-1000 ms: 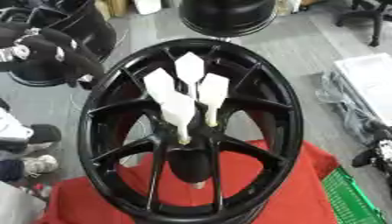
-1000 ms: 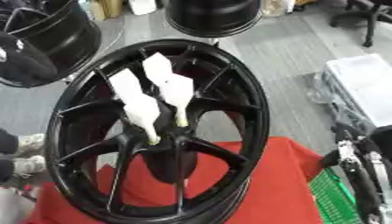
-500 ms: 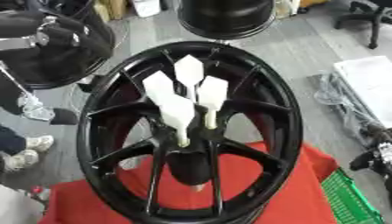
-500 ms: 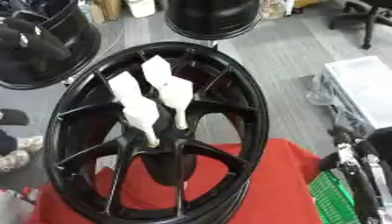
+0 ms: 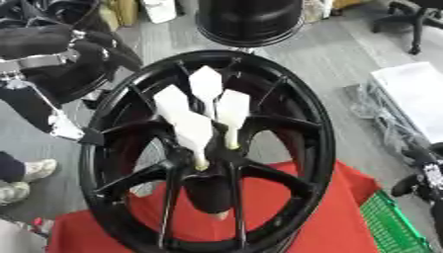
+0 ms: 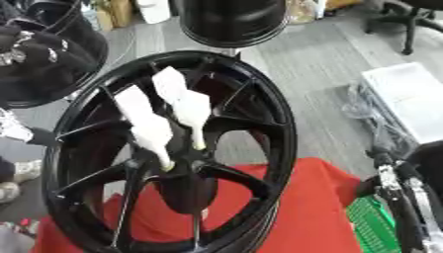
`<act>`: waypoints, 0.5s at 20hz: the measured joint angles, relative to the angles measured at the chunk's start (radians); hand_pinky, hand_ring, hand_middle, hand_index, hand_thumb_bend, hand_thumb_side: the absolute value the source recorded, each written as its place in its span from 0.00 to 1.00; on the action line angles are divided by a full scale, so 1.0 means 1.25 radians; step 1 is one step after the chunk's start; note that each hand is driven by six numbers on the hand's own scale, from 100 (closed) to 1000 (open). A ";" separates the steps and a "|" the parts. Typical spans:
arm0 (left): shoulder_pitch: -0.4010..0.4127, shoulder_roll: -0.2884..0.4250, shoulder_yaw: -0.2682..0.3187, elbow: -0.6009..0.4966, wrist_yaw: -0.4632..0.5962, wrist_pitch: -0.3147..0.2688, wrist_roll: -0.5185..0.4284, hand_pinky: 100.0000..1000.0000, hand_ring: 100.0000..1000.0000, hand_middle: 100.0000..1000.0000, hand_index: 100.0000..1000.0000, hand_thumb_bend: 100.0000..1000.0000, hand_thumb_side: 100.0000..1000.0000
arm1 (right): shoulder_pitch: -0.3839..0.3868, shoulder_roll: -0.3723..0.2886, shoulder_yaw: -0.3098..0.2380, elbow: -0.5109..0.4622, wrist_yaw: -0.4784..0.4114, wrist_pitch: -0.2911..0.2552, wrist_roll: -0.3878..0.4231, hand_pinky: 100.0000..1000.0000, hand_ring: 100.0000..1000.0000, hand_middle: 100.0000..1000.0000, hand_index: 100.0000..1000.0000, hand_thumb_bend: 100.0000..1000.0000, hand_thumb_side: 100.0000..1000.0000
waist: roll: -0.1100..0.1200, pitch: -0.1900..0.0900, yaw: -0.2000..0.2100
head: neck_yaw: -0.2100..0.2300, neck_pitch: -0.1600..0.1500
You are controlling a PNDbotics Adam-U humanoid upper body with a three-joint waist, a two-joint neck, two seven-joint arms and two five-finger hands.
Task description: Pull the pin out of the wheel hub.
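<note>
Black, glossy, multi-spoke alloy wheel hub (image 5: 130, 163) lies flat on a worktop draped in red cloth (image 5: 329, 217), its open face toward the camera. Four white plastic pins (image 5: 195, 132) with broad, flat, pointed heads and thin stems sit seated around the centre boss, their heads fanned upward and close together; a fifth pale tip shows below the boss. At upper left, the left hand (image 5: 65, 54), black with silver joints, hovers beside the rim, apart from the pins; whether its fingers are spread or curled cannot be told. The right hand (image 6: 402, 183) shows at the lower right edge, clear of the hub, its finger position likewise not discernible. A green slatted plastic crate (image 5: 394, 230) sits at the cloth's right. Grey floor lies beyond, bearing a second black wheel (image 5: 251, 20).
</note>
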 measured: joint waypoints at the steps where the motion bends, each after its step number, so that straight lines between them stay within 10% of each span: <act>1: -0.003 -0.005 -0.008 0.000 -0.010 0.000 0.000 0.68 0.50 0.81 0.89 0.58 0.33 | 0.000 0.000 0.000 0.000 0.000 0.001 0.001 0.38 0.36 0.79 0.84 0.00 0.82 | 0.001 0.000 -0.001 | 0.000 -0.002; 10: -0.035 -0.054 -0.055 0.032 -0.100 -0.002 0.002 0.67 0.46 0.78 0.85 0.58 0.28 | -0.007 -0.001 0.007 0.000 0.000 0.003 0.010 0.38 0.35 0.78 0.84 0.00 0.84 | 0.008 0.003 -0.020 | 0.005 -0.008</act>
